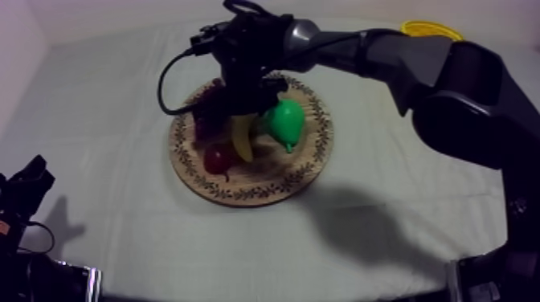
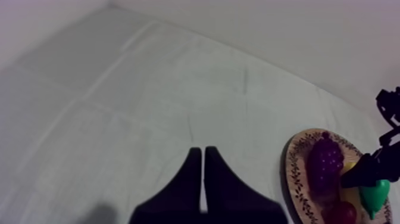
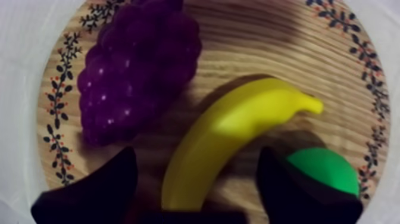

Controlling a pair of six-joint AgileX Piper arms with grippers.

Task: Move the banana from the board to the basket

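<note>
The yellow banana (image 3: 238, 122) lies on the round wooden board (image 3: 250, 36) between the purple grapes (image 3: 134, 71) and the green pear (image 3: 321, 170). My right gripper (image 3: 196, 154) hangs open just above it, one finger on each side and a gap showing at both. From above, the right gripper (image 1: 245, 111) is over the board (image 1: 309, 165), with the banana (image 1: 243, 140) sticking out beneath it. Low at the table's left edge, my left gripper (image 2: 204, 179) rests with its fingers together on nothing. The yellow basket (image 1: 431, 30) stands at the far right.
A small red fruit (image 1: 218, 157) lies at the board's front, the pear (image 1: 285, 120) to the banana's right and the grapes (image 1: 209, 108) behind left. The right arm reaches across from the upper right, past the basket. Bare cloth surrounds the board.
</note>
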